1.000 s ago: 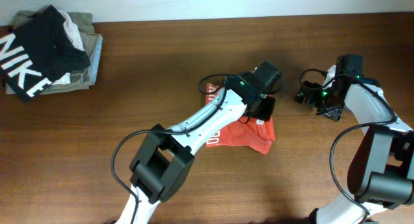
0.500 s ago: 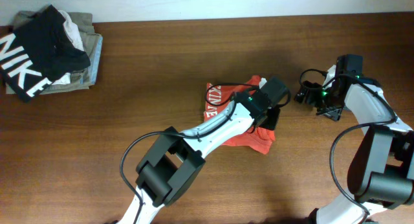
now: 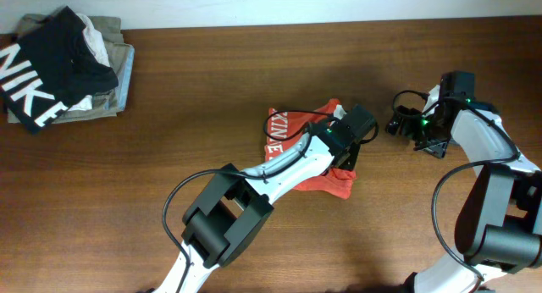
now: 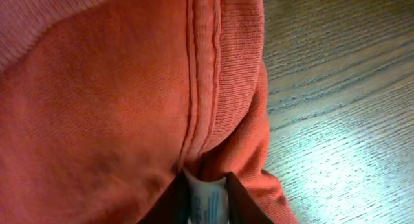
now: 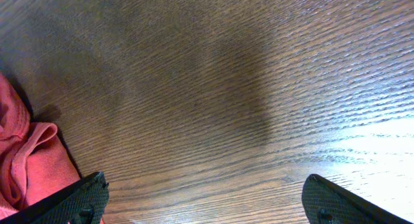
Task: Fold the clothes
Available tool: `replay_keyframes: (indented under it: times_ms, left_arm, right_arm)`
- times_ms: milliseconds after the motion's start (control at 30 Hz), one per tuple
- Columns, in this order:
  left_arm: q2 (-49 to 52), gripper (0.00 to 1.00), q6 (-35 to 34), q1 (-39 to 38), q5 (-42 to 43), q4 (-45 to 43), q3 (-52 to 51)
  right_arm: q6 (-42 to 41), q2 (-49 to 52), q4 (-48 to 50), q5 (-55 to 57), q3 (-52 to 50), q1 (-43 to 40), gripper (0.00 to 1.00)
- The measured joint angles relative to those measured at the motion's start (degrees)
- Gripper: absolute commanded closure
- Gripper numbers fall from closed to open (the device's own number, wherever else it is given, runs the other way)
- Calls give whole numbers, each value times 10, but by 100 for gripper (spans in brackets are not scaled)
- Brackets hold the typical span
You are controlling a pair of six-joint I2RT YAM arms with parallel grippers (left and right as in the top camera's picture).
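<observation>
At the far left corner of the counter (image 3: 169, 157) there is a pile of clothes: a black garment (image 3: 47, 60) with big white letters lies on top of some folded beige garments (image 3: 114, 77).

The red-orange T-shirt (image 3: 284, 132) is near the middle of the counter, a little toward the right edge, well apart from the pile. It lies in a crumpled, partly folded heap, and white lettering shows on its left part. The left arm (image 3: 279, 166) reaches across it from the near edge, and the left jaws are at the right side of the heap. In the left wrist view the T-shirt (image 4: 97, 107) fills most of the picture, with a double seam running down it. The left jaws are clenched on a fold of the T-shirt, and a small white label (image 4: 208, 204) is pinched between them.

The right arm (image 3: 483, 145) is close to the right edge. The right jaws are released, spread wide over bare wood. Only an edge of the T-shirt (image 5: 19, 159) shows at the left of the right wrist view.
</observation>
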State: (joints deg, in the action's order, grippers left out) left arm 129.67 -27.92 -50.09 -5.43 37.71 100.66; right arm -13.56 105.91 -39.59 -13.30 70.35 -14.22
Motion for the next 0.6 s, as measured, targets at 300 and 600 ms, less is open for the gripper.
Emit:
replay_keyframes:
  times_ms: [300, 600]
  left_arm:
    - [-9, 100, 0, 90, 2, 116, 8]
    - [-112, 50, 23, 170, -7, 148, 7]
  right_arm:
    - [0, 0, 0, 0, 0, 0, 1]
    - [0, 0, 0, 0, 0, 0, 1]
